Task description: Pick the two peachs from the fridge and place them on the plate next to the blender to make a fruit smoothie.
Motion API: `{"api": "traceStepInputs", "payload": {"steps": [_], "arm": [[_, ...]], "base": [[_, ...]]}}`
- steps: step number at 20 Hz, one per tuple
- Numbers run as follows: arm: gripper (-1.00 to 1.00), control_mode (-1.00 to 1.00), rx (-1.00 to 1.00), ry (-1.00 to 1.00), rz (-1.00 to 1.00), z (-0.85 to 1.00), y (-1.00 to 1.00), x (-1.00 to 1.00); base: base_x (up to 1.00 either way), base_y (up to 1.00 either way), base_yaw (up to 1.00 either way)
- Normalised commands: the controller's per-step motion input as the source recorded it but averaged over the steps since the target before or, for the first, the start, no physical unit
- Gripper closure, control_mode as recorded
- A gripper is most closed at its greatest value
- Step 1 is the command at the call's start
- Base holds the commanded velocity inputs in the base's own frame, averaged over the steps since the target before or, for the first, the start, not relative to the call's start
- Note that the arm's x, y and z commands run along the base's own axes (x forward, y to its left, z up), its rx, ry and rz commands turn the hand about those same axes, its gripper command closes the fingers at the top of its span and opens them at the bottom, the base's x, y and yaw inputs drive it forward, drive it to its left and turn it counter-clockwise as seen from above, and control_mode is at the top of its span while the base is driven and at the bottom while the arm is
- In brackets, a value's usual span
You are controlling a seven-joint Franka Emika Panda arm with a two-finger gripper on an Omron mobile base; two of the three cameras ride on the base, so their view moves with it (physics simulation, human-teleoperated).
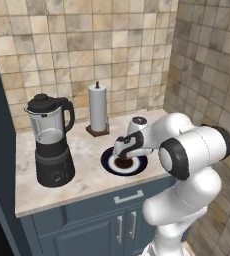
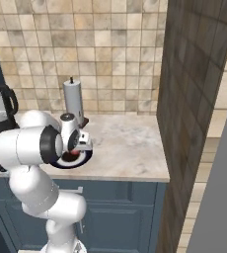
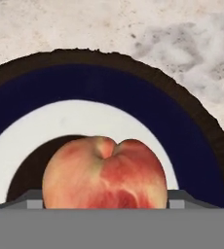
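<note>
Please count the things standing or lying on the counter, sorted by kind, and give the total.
Blender: 1
Paper towel roll: 1
Plate: 1
Peach: 1, between the fingers of the gripper, over the plate
Total: 4

on the marble counter [image 1: 87,175] you see a white paper towel roll [image 1: 98,108] standing upright on a dark square base, near the counter's back edge against the tan tiled wall [image 1: 112,45]. below the counter's front edge you see navy cabinets: a drawer with a pale bar handle [image 1: 128,198] and two doors with upright handles. at the counter's right end you see a darker tiled wall [image 2: 194,99].
</note>
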Motion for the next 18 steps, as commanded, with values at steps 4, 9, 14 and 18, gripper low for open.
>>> {"api": "traceStepInputs", "payload": {"steps": [4,9,14,18], "arm": [[-1.0,-1.0,0.0,0.0,0.0,0.33,0.0,-0.04],[-1.0,-1.0,0.0,-0.02,0.0,0.76,0.0,-0.4],[-1.0,-1.0,0.0,-0.01,0.0,0.92,-0.11,-0.92],[-1.0,-1.0,0.0,0.0,-0.04,0.89,-0.18,-1.0]], "base": [[0.0,0.0,0.0],[0.0,0.0,0.0],[0.0,0.0,0.0],[0.0,0.0,0.0]]}}
